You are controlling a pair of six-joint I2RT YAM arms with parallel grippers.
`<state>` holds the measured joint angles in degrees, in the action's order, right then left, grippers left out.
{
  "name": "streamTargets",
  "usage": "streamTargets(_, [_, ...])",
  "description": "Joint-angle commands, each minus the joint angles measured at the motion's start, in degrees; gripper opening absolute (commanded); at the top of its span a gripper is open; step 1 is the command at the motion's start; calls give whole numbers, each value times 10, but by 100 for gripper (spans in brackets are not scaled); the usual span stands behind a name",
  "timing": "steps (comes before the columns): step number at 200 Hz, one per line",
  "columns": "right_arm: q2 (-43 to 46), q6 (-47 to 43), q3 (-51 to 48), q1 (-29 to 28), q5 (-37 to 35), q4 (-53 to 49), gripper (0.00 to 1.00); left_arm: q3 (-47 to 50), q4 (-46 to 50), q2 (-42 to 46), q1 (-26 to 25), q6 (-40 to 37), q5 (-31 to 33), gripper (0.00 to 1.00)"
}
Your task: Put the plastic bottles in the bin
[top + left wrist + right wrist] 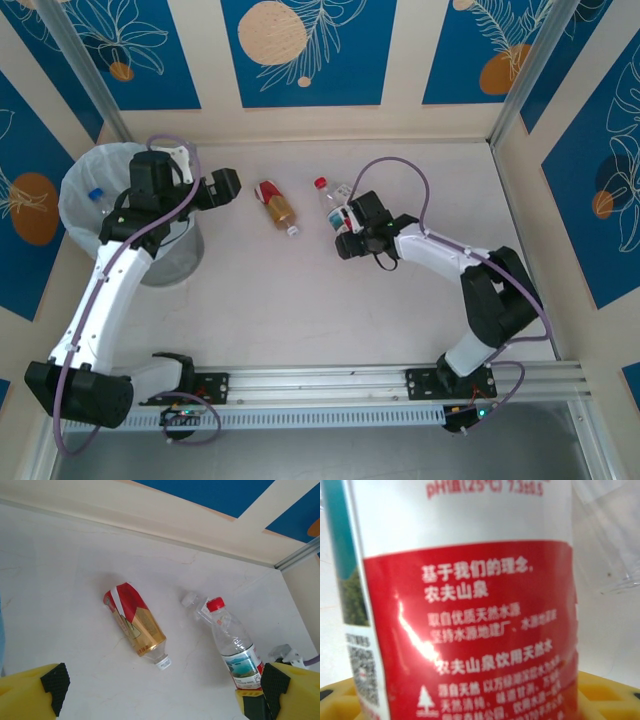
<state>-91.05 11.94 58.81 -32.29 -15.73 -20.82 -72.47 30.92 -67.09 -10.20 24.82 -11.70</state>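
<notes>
Round grey bag-lined bin (172,258) stood far left; left hand (228,186) hung beside it, fingers wide apart; a dented red-and-gold-labelled bottle (277,205) lay mid-worktop; the smooth, clear red-capped water bottle (232,640) lay inside the right hand (348,228), clamped or not untellable, where its slick thin wall might slip free.

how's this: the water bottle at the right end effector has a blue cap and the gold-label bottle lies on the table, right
Not quite. The water bottle at the right end effector has a red cap, not blue; the left wrist view shows it. The gold-label bottle does lie on the table.
</notes>
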Motion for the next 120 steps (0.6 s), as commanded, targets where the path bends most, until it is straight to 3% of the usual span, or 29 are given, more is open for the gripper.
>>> streamTargets(1, [45,8,-22,0,23,34,49,-8,-18,-7,-16,24,-26,99])
streamTargets(66, [129,34,-60,7,70,82,45,-10,-71,-45,-55,57,-75,99])
streamTargets(120, [185,60,-66,6,144,124,45,-26,-149,-76,-84,62,-205,99])
